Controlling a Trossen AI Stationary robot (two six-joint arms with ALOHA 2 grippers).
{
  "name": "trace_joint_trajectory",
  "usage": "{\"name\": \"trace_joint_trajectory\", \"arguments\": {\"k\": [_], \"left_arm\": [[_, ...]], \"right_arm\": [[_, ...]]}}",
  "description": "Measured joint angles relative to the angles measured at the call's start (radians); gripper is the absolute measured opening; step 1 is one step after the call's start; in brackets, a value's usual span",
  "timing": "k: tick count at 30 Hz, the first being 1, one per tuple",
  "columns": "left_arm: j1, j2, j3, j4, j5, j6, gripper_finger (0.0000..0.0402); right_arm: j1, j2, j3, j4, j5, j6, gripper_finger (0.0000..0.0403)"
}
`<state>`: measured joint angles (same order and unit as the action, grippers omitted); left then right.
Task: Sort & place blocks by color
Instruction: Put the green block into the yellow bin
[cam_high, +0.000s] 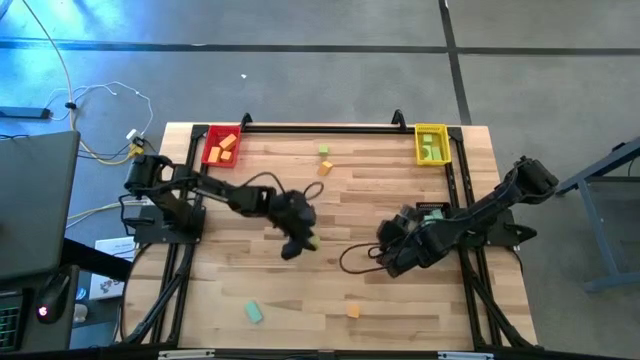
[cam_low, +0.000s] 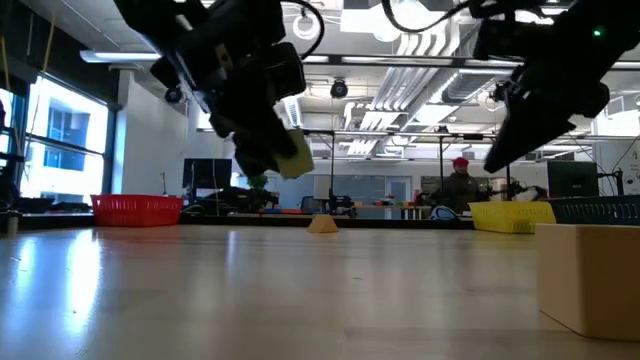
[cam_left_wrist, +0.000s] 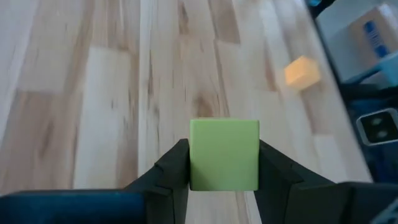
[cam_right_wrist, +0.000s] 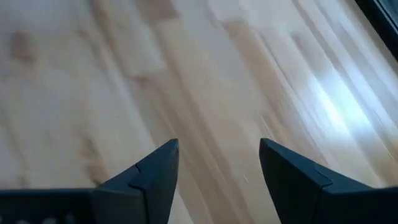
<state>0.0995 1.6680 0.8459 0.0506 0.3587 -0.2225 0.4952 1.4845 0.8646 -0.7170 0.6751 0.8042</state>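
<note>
Light green cube gripped above the wooden table (cam_high: 400, 290).
The left gripper (cam_left_wrist: 224, 177), right of the red mesh tray (cam_high: 221, 147), clamps the small light green cube (cam_left_wrist: 224, 154) between its fingers, lifted clear of the tabletop; further right, the right gripper (cam_right_wrist: 219, 163) hangs spread and empty.

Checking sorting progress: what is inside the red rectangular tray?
The red rectangular tray holds orange blocks, about three in the high view. In the low view its mesh wall hides them, so nothing beneath them shows.

held block (cam_left_wrist: 224, 154): light green | trays: red (cam_high: 221, 148), yellow (cam_high: 431, 144) | table (cam_high: 400, 200): pale wood
</note>
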Motion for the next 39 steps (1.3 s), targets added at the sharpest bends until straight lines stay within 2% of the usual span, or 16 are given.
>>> {"name": "trace_joint_trajectory", "arguments": {"k": [8, 15, 19, 22, 26, 33, 39], "left_arm": [[0.092, 0.0, 0.0, 0.07, 0.21, 0.016, 0.011], [0.102, 0.0, 0.0, 0.128, 0.379, -0.079, 0.0112], [0.096, 0.0, 0.004, 0.148, 0.417, -0.135, 0.0111], [0.096, 0.0, 0.032, 0.158, 0.427, -0.173, 0.0112], [0.096, 0.0, 0.088, 0.159, 0.427, -0.217, 0.0112], [0.096, 0.0, 0.167, 0.15, 0.445, -0.239, 0.0112], [0.096, 0.0, 0.184, 0.153, 0.445, -0.246, 0.0112]], "right_arm": [[-0.039, 0.0, 0.0, 0.341, -0.073, -0.472, 0.0208], [-0.109, 0.0, 0.0, 0.716, -0.246, -0.877, 0.0208], [-0.162, 0.0, 0.0, 0.882, -0.423, -1.031, 0.0208], [-0.203, 0.0, 0.0, 0.952, -0.538, -1.079, 0.0208], [-0.255, 0.0, 0.0, 0.982, -0.636, -1.086, 0.0208], [-0.288, -0.002, 0.0, 0.988, -0.7, -1.092, 0.0208], [-0.287, -0.001, 0.0, 1.025, -0.706, -1.147, 0.0208]]}}
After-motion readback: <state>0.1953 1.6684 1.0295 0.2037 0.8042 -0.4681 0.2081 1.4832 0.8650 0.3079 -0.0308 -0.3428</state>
